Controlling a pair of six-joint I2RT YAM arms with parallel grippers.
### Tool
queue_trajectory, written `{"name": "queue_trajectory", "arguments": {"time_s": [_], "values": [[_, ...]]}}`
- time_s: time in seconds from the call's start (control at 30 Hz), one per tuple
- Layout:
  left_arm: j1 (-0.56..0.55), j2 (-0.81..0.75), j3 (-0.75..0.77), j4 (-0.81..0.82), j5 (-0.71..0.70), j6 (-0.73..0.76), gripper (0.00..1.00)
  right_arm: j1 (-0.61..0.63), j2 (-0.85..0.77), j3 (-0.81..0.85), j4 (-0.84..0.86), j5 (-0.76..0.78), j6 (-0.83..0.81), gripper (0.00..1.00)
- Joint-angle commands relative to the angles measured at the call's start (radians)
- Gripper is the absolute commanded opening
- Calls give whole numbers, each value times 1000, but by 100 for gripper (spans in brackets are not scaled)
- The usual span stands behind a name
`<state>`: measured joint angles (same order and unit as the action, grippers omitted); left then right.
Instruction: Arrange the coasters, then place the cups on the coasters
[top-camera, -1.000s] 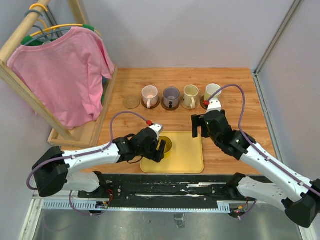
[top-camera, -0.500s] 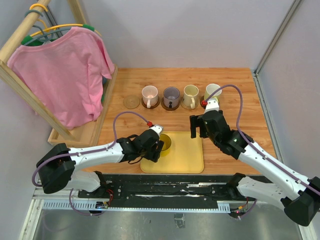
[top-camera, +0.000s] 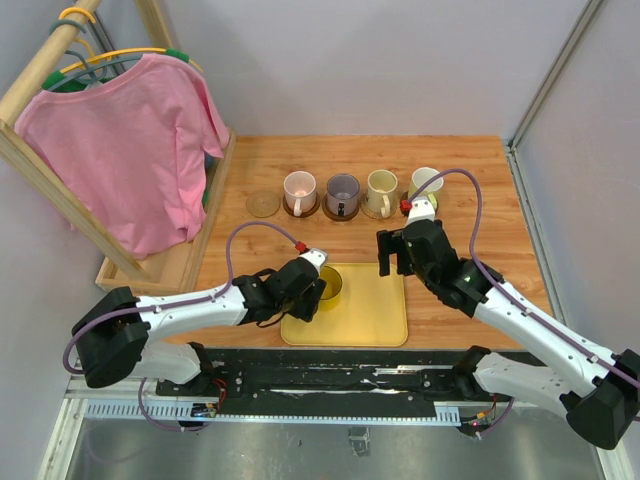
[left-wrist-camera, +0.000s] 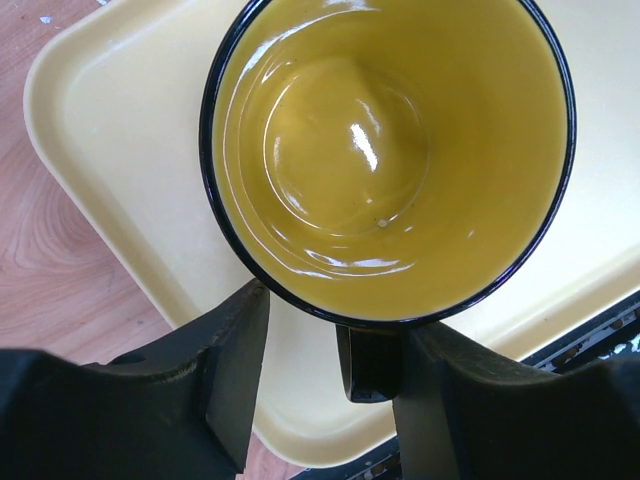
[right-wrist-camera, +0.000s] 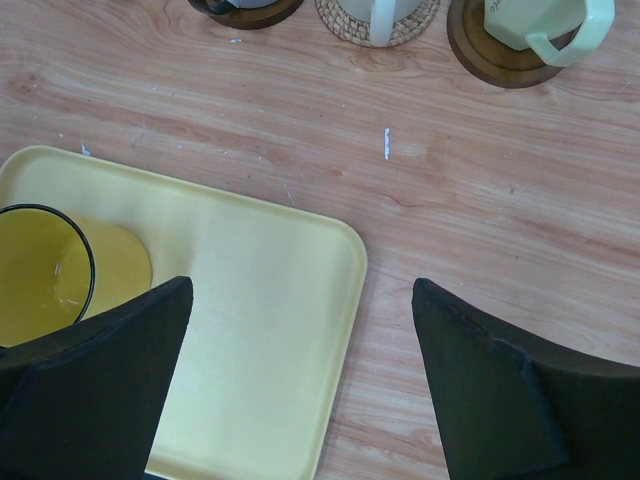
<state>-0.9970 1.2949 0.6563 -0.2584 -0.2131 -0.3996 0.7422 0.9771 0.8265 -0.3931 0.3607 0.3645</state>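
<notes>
A translucent yellow cup (top-camera: 329, 284) (left-wrist-camera: 390, 160) stands on the yellow tray (top-camera: 372, 312). My left gripper (top-camera: 311, 296) (left-wrist-camera: 325, 345) straddles its dark handle (left-wrist-camera: 372, 362). The right-hand finger touches the handle, while the other stands apart from it. Four cups stand on coasters in a row at the back: pink (top-camera: 298, 189), purple-grey (top-camera: 343, 191), cream (top-camera: 380, 190) and pale green (top-camera: 425, 183) (right-wrist-camera: 535, 22). A bare tan coaster (top-camera: 263, 204) lies left of them. My right gripper (top-camera: 397, 252) (right-wrist-camera: 300, 300) hangs open and empty over the tray's back right corner.
A wooden clothes rack with a pink shirt (top-camera: 130, 150) fills the left side, its base (top-camera: 170, 265) bordering the table. Grey walls close in behind and to the right. The arm bases sit along the near edge.
The left gripper's jaws have narrowed around the yellow cup's handle. The right gripper has drifted slightly left.
</notes>
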Motion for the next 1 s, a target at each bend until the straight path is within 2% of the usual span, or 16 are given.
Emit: {"name": "queue_trajectory", "arguments": {"time_s": [0.0,0.27,0.8,0.97], "values": [[-6,-4,17,35,-18,14,52,-19,4,-1,16,-5,-2,92],[-5,16,35,25,-4,23,49,-18,4,-1,16,-8,-2,92],[-6,31,39,23,16,25,50,-19,-2,-9,19,-12,0,92],[-5,45,39,21,21,28,47,-18,0,-12,22,-12,2,92]]}}
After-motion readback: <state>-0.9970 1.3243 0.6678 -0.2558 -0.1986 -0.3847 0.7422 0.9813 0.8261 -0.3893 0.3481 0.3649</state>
